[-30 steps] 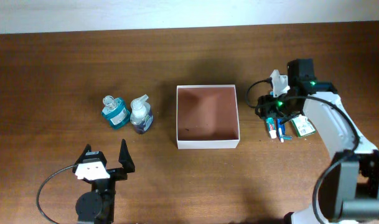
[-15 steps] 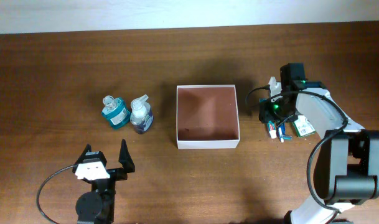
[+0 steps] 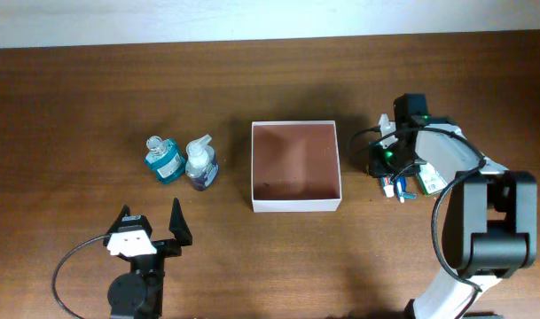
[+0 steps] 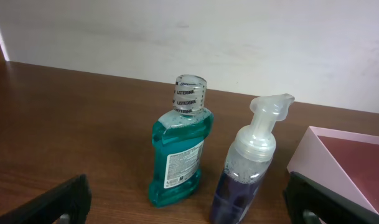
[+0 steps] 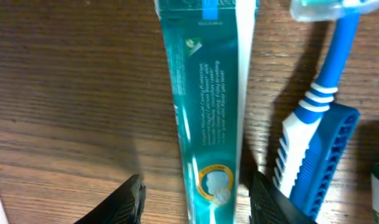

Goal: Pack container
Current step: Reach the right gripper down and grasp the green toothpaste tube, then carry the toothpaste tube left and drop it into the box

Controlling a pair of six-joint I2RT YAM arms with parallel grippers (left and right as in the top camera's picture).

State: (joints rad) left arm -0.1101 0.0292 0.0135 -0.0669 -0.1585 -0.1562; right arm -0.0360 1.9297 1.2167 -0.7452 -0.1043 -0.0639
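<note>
The container (image 3: 296,204) is a square shallow box with white walls and a reddish-brown floor at the table's middle; its corner shows in the left wrist view (image 4: 338,162). A teal mouthwash bottle (image 3: 164,159) (image 4: 180,149) and a purple pump bottle (image 3: 201,163) (image 4: 248,168) stand left of it. My left gripper (image 3: 149,229) (image 4: 186,202) is open, near the front edge, short of the bottles. My right gripper (image 3: 387,168) (image 5: 198,199) is open, its fingers straddling a teal toothpaste tube (image 5: 208,93) lying on the table right of the container.
A blue and white toothbrush (image 5: 320,124) lies just right of the toothpaste tube. A small green and white packet (image 3: 432,181) lies further right. The table's far edge meets a white wall.
My right arm has drawn in and lowered over the toothpaste and toothbrush. The left arm and the bottles have not moved.
</note>
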